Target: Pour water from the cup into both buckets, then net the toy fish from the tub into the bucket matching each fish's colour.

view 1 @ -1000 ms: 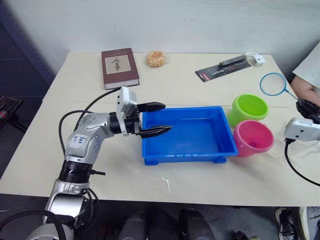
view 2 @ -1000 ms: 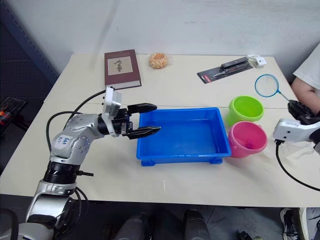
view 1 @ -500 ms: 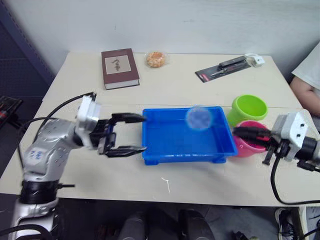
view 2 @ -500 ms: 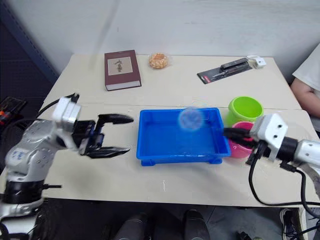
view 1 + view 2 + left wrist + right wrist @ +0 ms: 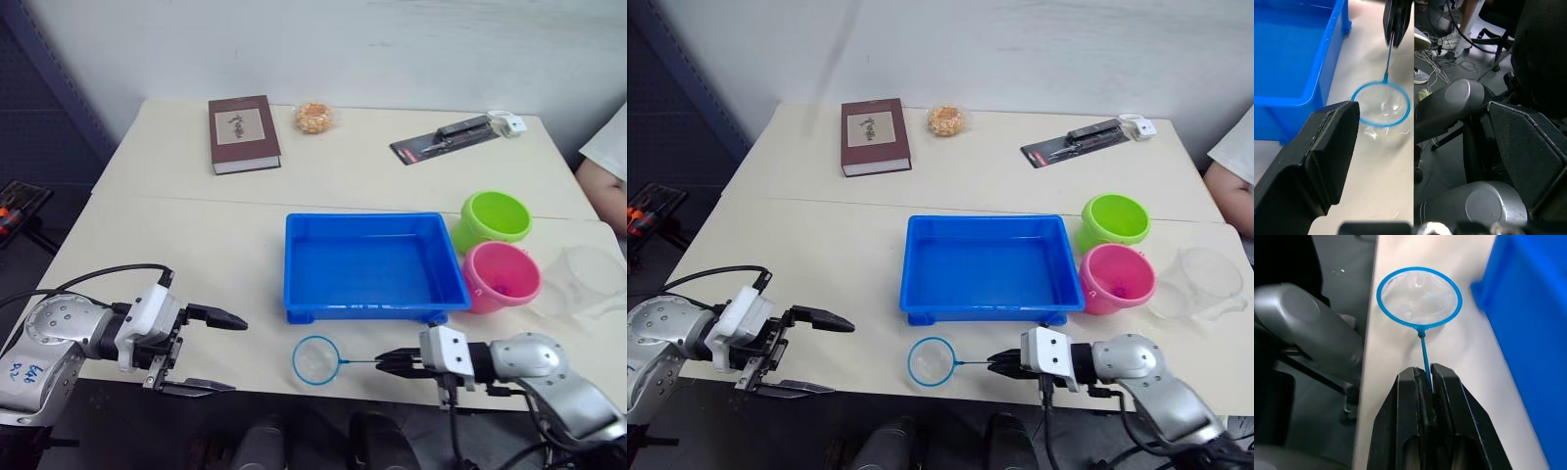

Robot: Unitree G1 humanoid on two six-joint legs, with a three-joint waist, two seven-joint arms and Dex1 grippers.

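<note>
- pale tabletop (image 5: 196,245) against a white wall; book (image 5: 244,132) and wrapped snack (image 5: 313,117) at far left, packaged tool (image 5: 443,139) at far right.
- left gripper (image 5: 211,352) off the near left edge, fingers spread wide, holding nothing.
- net (image 5: 315,360) held just above the table near the front edge, hoop just in front of the tub (image 5: 372,266).
- right gripper (image 5: 392,362) clamped on the net's thin handle.
- tub mid-table, blue.
- green bucket (image 5: 494,219) and pink bucket (image 5: 502,275) just right of the tub, touching each other.
- clear cup (image 5: 580,282) furthest right.
</note>
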